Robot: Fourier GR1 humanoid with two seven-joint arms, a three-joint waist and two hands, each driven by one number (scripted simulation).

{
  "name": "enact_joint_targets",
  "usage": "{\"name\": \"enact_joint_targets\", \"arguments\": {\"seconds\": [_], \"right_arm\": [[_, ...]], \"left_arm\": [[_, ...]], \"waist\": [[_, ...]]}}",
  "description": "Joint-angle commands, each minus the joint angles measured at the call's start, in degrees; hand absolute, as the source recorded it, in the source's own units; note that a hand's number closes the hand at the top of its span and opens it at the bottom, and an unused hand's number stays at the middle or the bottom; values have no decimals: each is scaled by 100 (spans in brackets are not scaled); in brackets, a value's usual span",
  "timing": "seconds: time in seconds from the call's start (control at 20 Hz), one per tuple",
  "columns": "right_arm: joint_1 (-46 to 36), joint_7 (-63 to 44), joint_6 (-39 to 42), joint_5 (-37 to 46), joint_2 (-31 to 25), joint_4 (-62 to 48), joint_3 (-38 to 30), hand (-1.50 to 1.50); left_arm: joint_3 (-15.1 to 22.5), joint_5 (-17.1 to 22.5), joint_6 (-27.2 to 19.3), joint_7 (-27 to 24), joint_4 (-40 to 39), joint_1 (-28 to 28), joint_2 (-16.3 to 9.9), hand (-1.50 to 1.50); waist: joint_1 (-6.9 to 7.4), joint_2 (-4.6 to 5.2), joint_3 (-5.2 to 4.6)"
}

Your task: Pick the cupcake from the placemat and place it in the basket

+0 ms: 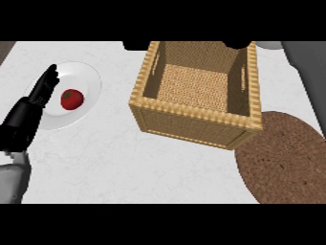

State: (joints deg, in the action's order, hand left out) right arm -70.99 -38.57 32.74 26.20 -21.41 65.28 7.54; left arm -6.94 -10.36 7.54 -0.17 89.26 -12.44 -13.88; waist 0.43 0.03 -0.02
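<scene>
At centre, basket (197, 93): open-topped, upright
Placemat (289, 160), 4 o'clock: no cupcake seen
Left hand (27, 115), 9 o'clock: fingers straight, resting
Right hand: unseen
Advice: lower cupcake well inside the walls before letting go

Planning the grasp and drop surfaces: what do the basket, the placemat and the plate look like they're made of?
Basket: woven wicker or rattan, by its tan braided walls, matte. Placemat: brown, coarse concentric weave, probably fibre or cord, matte. Plate: white and smooth with slight sheen, likely glazed ceramic.

Placemat (289, 160): cut off at right and bottom, partly hidden by basket (193, 122).
Plate (81, 76): left rim hidden by left hand (24, 119).
</scene>
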Motion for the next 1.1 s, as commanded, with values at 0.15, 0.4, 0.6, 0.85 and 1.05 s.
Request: {"name": "enact_joint_targets", "arguments": {"seconds": [0.15,0.4,0.6,0.85,1.05], "right_arm": [[133,24,629,-486,13,-15,-503,-150],[336,53,-198,-330,569,183,-576,-150],[160,53,-1297,-605,815,20,-1426,-150],[254,-107,-2236,-554,435,223,-2198,-150],[368,250,-2601,-652,-67,-129,-2818,-150]], "left_arm": [[-4,-14,-16,213,252,65,32,0],[-156,104,97,-100,33,169,-39,0],[-57,-73,-43,-141,-115,6,31,0],[50,-56,12,219,144,7,79,0],[-66,25,86,0,4,38,-2,0]], "waist": [[-15,-14,2],[-5,-9,1],[-14,20,1],[-58,-10,7],[-41,28,4]]}}
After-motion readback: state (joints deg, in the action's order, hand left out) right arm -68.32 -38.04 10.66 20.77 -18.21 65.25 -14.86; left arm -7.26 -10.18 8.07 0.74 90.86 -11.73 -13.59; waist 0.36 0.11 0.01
